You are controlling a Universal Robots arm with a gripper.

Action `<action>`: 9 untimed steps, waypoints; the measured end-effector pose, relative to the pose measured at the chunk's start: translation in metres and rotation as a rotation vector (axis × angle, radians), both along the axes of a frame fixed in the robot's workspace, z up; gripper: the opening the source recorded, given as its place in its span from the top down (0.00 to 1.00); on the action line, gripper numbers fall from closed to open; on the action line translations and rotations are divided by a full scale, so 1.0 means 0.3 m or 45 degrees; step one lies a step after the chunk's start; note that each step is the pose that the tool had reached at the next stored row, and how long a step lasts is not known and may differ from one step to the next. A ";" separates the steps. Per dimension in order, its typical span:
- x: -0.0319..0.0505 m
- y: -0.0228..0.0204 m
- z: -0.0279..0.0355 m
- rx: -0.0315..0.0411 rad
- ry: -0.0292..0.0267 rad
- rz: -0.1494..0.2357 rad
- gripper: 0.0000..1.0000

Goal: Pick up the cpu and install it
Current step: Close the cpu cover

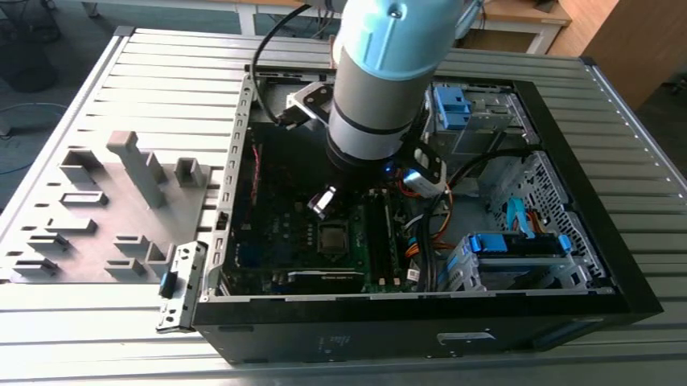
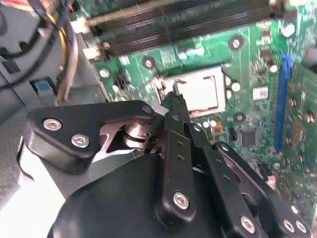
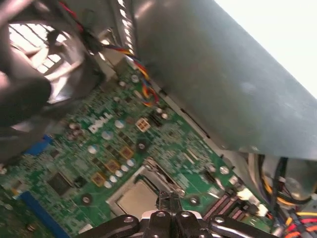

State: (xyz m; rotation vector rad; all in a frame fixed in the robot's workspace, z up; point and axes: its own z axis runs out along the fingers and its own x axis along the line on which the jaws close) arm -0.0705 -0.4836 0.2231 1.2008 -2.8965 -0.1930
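Inside the open computer case (image 1: 601, 265) on the ribbed counter (image 1: 86, 322), the arm's gripper (image 2: 176, 94) is held low over the green motherboard (image 3: 114, 144). Jaws are seen pressed together, tips just above the socket (image 2: 198, 91). The cpu (image 3: 136, 198) is seen lying flat in that socket, partly cut off by the gripper in both wrist views; its seating cannot be judged

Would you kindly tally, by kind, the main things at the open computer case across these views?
Black open computer case: 1
Blue plastic drive brackets: 2
Silver-framed rectangular processor socket: 1
Grey fixture plate with upright blocks: 1
Black linkage gripper: 1
Total: 6
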 end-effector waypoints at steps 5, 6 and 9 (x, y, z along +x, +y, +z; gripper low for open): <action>-0.019 -0.033 -0.002 -0.0012 -0.0004 0.000 0.89; -0.020 -0.041 -0.002 -0.0015 -0.0004 0.000 0.89; -0.021 -0.058 -0.002 -0.0027 -0.0004 0.000 0.89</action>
